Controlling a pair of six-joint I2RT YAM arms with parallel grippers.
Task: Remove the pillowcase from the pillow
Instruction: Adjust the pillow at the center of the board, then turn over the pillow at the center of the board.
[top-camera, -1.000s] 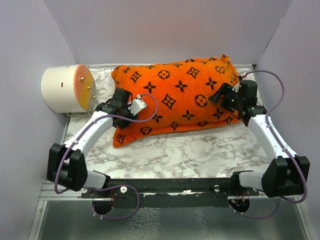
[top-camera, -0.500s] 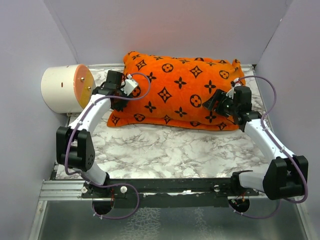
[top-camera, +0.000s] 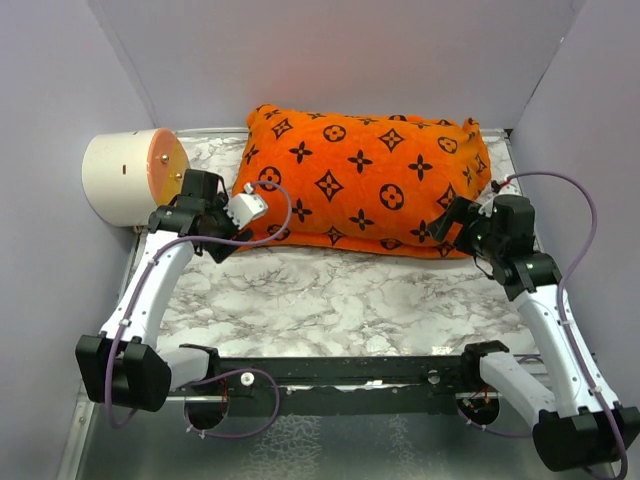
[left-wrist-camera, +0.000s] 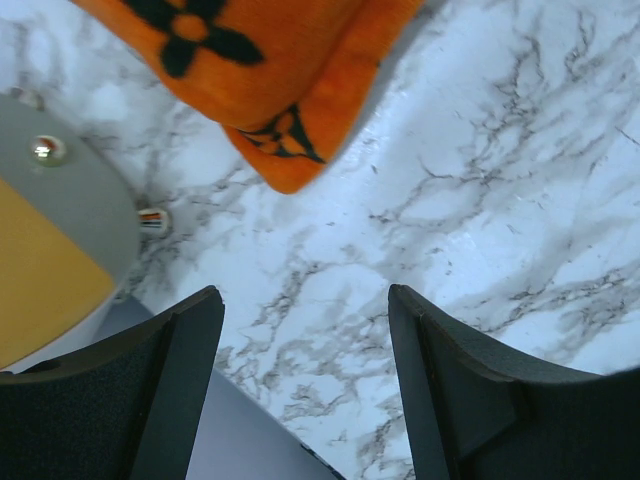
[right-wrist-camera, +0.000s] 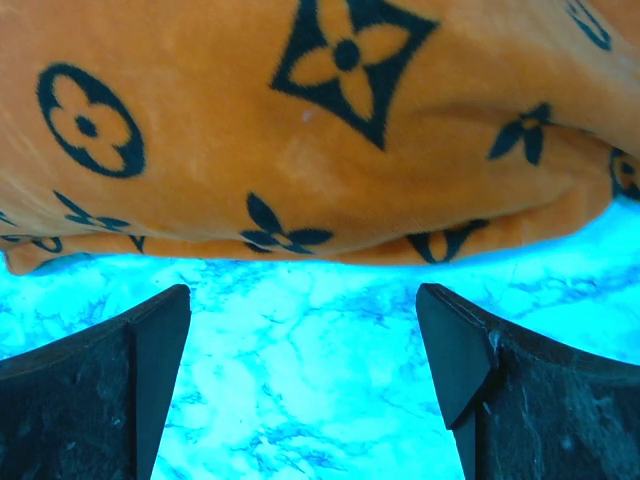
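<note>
Left tool and right tool: both open, empty, over white marble-patterned table. Beyond them lies bright orange plush pillowcase with black motifs, pillow presumably inside, unseen. Find the open end; pinch fabric only.

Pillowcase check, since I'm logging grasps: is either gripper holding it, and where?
Nothing is held. Left gripper and right gripper both stand open, clear of the pillowcase.

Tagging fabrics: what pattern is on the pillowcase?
The pillowcase is bright orange with black flower, star and circle motifs, clearest in the top external view.
</note>
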